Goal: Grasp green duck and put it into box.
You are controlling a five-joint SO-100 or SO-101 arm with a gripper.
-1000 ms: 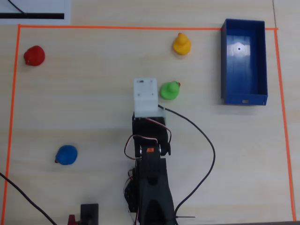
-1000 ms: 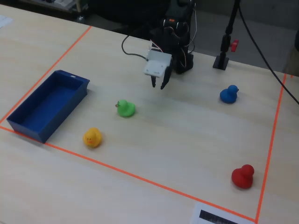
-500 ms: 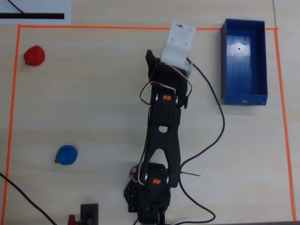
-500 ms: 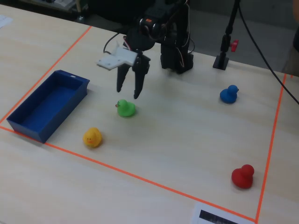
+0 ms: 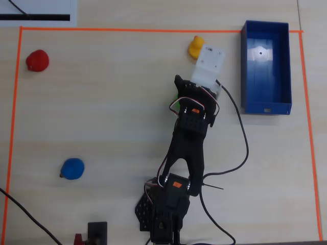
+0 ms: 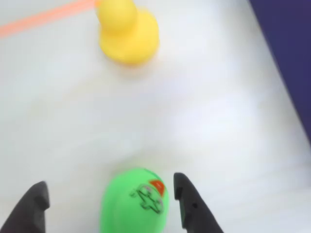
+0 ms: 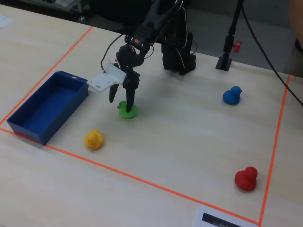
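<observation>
Over table centre, gripper (image 6: 109,201) spread wide, straddling green duck (image 6: 135,203), nothing clenched. Best lowered further, centred on body, then squeezed before swinging toward box (image 7: 45,109).

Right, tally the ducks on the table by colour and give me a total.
Green duck: 1, between the open fingers
Yellow duck: 1
Blue duck: 1
Red duck: 1
Total: 4 ducks
</observation>
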